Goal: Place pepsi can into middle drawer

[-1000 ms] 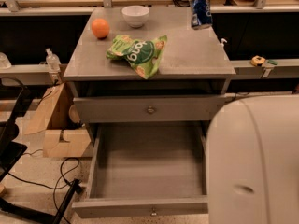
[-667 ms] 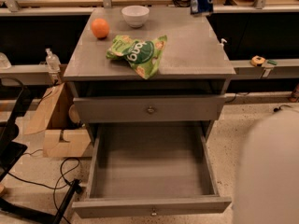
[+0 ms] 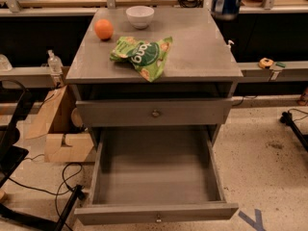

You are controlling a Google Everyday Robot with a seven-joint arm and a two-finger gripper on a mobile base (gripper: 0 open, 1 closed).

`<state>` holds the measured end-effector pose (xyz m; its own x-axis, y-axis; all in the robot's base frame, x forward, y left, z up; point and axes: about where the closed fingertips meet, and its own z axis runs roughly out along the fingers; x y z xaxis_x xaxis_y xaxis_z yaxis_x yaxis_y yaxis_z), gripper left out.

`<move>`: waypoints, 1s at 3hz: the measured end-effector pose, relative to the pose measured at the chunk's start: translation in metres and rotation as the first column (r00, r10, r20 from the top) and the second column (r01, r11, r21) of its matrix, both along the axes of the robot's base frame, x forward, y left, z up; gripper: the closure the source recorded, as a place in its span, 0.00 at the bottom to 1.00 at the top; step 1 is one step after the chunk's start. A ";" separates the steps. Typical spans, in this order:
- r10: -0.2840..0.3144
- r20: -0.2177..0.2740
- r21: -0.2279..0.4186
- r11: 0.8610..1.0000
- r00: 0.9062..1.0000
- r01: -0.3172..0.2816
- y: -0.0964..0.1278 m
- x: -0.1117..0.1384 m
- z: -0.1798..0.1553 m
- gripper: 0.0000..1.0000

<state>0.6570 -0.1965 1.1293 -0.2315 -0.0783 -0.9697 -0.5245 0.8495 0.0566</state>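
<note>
The gripper is out of view, beyond the upper edge where the top of the pepsi can (image 3: 226, 0) is cut off. The arm and wrist are out of view too.

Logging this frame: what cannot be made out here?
Gripper: outside the camera view, so any grasp is unseen.
Pepsi can: blurred, top cut by the upper edge; markings unreadable.

White arm out of view; pepsi can (image 3: 226, 0) higher, tool off-frame
</note>
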 end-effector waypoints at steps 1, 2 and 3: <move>0.129 -0.157 0.138 0.985 0.979 -0.108 -0.002 -0.002 -0.139 1.00; 0.360 -0.168 0.277 0.911 0.918 -0.307 -0.026 -0.038 -0.246 1.00; 0.415 -0.167 0.269 0.892 0.894 -0.364 -0.016 -0.045 -0.260 1.00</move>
<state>0.6118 -0.2124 0.8696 -0.4310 0.0086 -0.9023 -0.7634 0.5297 0.3697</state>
